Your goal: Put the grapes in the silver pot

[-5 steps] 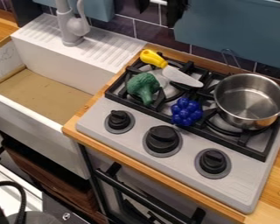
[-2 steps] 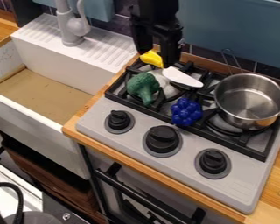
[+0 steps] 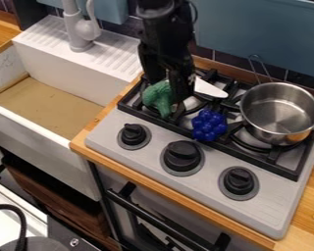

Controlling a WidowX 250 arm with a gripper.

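The black gripper (image 3: 165, 89) hangs open over the left rear of the stove, its fingers around the top of the green broccoli, which partly shows between them; contact cannot be told. Blue grapes (image 3: 209, 125) lie on the front middle of the burner grate, a short way right of and below the gripper. On the right burner stands the silver pot (image 3: 277, 113), upright, its inside bare and its handle toward the back.
The broccoli (image 3: 160, 98) lies on the left burner. Behind it is a knife (image 3: 209, 88) with a white blade, its handle hidden by the arm. Stove knobs (image 3: 182, 156) line the front. A sink (image 3: 48, 105) and grey faucet (image 3: 81, 29) are at the left.
The arm has come in from the top edge and lowered toward the broccoli, now covering the knife's yellow handle. Grapes and pot have kept their places.
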